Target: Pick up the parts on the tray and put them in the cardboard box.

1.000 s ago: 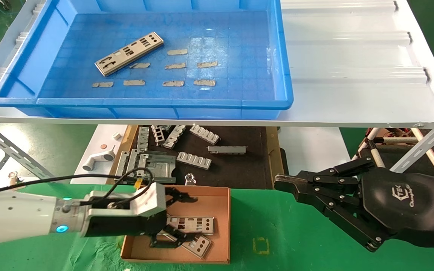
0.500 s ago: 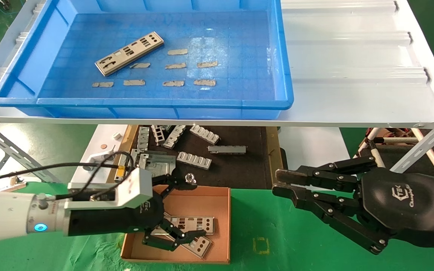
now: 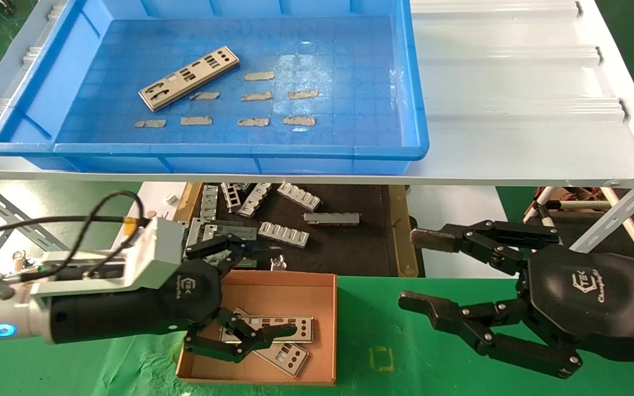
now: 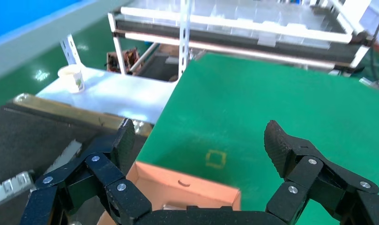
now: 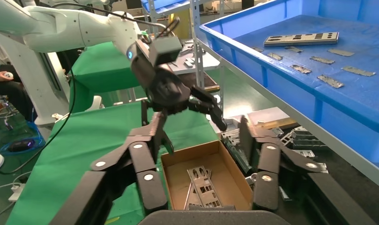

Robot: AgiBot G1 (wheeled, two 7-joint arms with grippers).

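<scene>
Left gripper (image 3: pixel 264 294) hovers over the box (image 3: pixel 325 330), fingers spread, holding nothing. Two plates (image 3: pixel 289 329) lie crossed inside the box, looks like one on top of the other. One plate (image 3: pixel 189 77) remains in the tray (image 3: pixel 410 82), far-left area, beside tape patches (image 3: pixel 256 97). Right gripper (image 3: pixel 421 269) sits right of the box above the green counter (image 3: pixel 405 341), fingers wide apart, empty.

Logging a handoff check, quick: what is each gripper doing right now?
Left gripper: open, empty, above the cardboard box.
Right gripper: open, empty, over the green mat.
</scene>
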